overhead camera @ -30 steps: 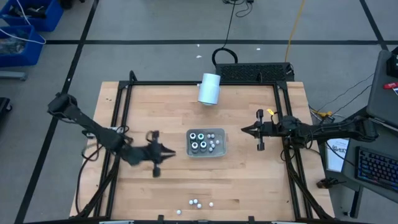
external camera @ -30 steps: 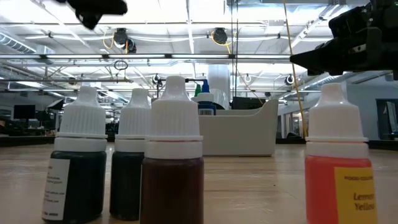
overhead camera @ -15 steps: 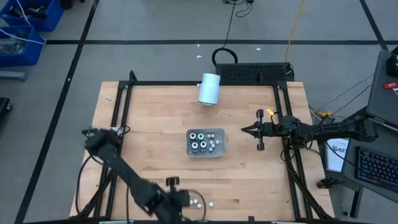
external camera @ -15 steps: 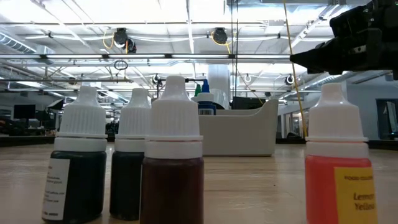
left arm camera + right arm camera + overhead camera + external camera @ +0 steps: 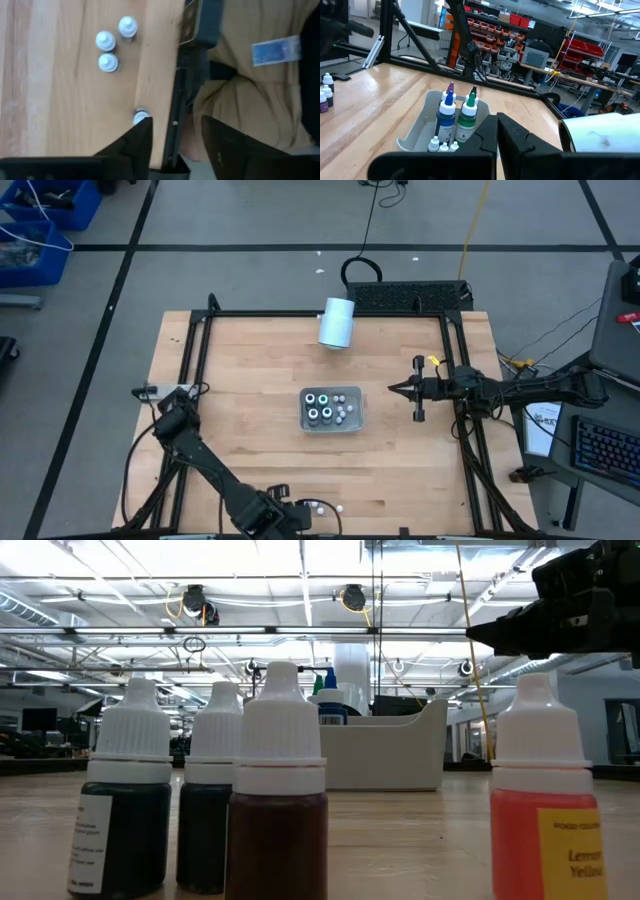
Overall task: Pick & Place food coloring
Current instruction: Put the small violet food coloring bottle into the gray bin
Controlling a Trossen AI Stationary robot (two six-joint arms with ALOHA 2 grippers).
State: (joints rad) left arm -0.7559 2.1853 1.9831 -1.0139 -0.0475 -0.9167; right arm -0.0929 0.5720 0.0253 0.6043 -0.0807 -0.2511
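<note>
From above, the wooden table [image 5: 250,430] has a grey tray [image 5: 331,409] near its middle, and in the tray stand four dark bottles with pale ring tops and a few tiny white ones. A big white cylinder [image 5: 337,322] lies at the table's far edge. Five small food coloring bottles [image 5: 316,506] stand loose near the table's front edge. The left claw [image 5: 285,518] is low at that front edge, just beside them, with its fingers apart and nothing between them. The right claw [image 5: 397,389] hangs over the table beside the tray, on the right side, pinched shut and empty. From table height, four bottles with white caps stand close up: two dark green ones, one brown one [image 5: 278,800] and one orange one [image 5: 545,810], with the tray behind them. The left wrist view shows three white caps in a little group [image 5: 112,42] and one more cap [image 5: 141,116] right at the table's edge. The right wrist view shows a blue bottle [image 5: 446,119] and a green bottle [image 5: 467,120] standing in the tray, with small white ones beside them.
</note>
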